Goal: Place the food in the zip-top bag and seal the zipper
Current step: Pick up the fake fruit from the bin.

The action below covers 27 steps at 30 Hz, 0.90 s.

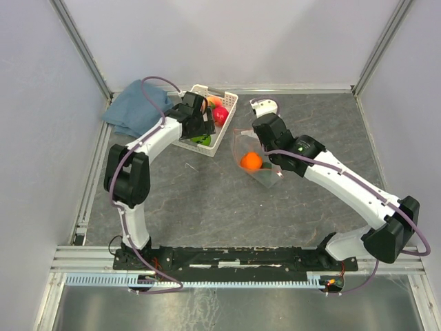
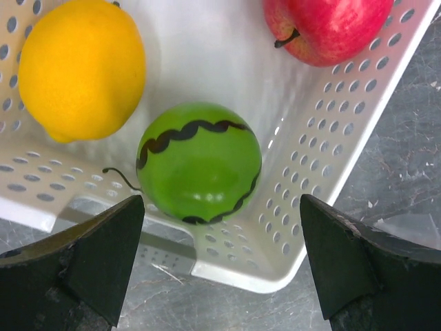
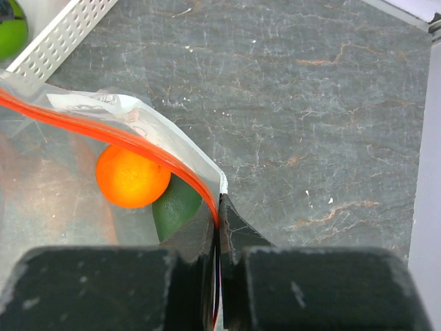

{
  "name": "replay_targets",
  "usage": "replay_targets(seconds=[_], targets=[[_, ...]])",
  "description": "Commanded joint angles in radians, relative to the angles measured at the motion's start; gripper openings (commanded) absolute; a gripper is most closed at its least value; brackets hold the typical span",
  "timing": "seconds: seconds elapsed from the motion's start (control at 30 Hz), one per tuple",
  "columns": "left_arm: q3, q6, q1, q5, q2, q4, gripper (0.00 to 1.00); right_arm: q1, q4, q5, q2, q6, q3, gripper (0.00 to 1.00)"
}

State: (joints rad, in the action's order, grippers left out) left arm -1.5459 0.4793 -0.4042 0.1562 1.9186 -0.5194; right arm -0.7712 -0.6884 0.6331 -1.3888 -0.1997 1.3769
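Grey table (image 1: 207,200) — left jaws wide over basket (image 2: 324,152); right jaws pinch zip-top bag (image 3: 41,179), dark-green food (image 3: 176,207) half-hidden.

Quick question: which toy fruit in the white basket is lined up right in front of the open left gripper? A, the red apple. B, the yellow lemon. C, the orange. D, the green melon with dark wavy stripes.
D: in the left wrist view the green melon sits centred ahead of the open left gripper, inside the basket, with the lemon and the apple off to the sides.
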Motion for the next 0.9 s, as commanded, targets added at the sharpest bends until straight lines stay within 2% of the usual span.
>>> replay_targets(seconds=[0.0,0.13,0.57,0.7,0.87], targets=[[-0.111,-0.068,0.013,0.025,0.052,-0.032,1.0,0.0,0.046,-0.02,0.015,-0.019,-0.018,0.08],[-0.162,-0.077,0.017,0.026,0.121,-0.065,0.99,0.0,0.046,-0.021,0.016,-0.023,-0.028,0.08],[-0.177,-0.08,0.018,-0.011,0.217,-0.067,0.99,0.0,0.056,-0.026,0.007,-0.029,-0.038,0.07],[-0.183,-0.081,0.018,-0.027,0.225,-0.068,1.0,0.0,0.054,-0.028,0.004,-0.028,-0.036,0.07],[-0.166,-0.079,0.018,-0.031,0.184,-0.068,0.95,-0.002,0.054,-0.024,0.007,-0.029,-0.038,0.07]])
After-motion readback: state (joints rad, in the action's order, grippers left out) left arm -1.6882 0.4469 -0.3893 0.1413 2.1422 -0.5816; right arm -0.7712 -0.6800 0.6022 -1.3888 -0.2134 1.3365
